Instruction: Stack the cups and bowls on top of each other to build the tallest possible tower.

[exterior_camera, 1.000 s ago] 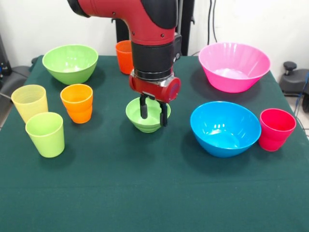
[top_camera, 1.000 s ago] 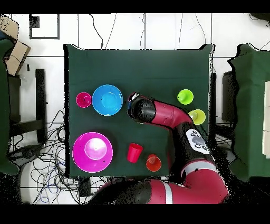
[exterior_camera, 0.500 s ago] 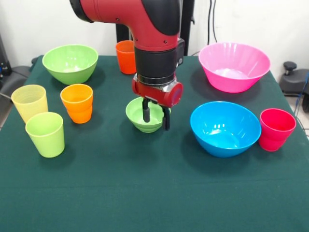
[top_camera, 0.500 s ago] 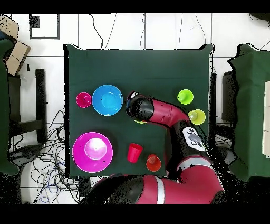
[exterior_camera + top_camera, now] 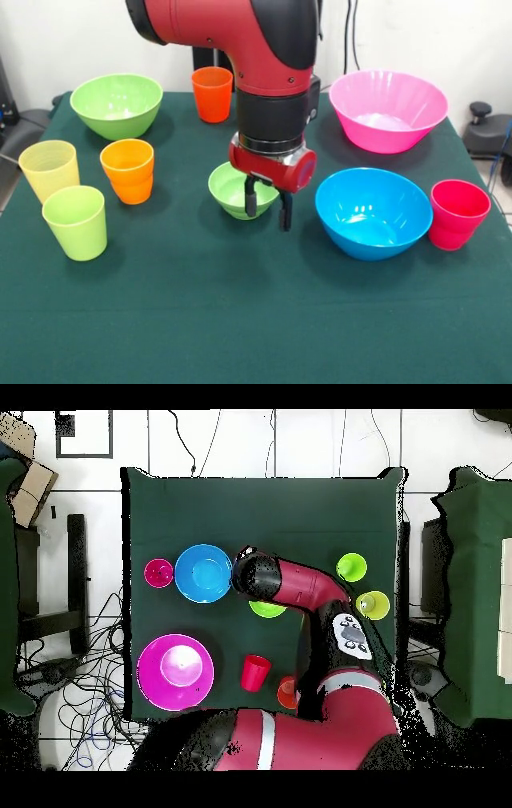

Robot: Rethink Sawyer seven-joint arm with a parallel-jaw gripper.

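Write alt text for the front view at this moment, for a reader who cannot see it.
A red and black robot arm lowers its open gripper at the near rim of a small light green bowl mid-table, holding nothing. Unstacked around it on the green cloth stand a blue bowl, pink bowl, large green bowl and five visible cups.

The table (image 5: 240, 320) has a dark green cloth. Directly on it stand four bowls: a large light green bowl (image 5: 117, 104), a large pink bowl (image 5: 388, 110), a large blue bowl (image 5: 373, 212) and a small light green bowl (image 5: 232, 190). Also standing there are a pale yellow cup (image 5: 50, 170), a lime green cup (image 5: 76, 222), two orange cups (image 5: 128, 170) and a red cup (image 5: 457, 214) touching the blue bowl.
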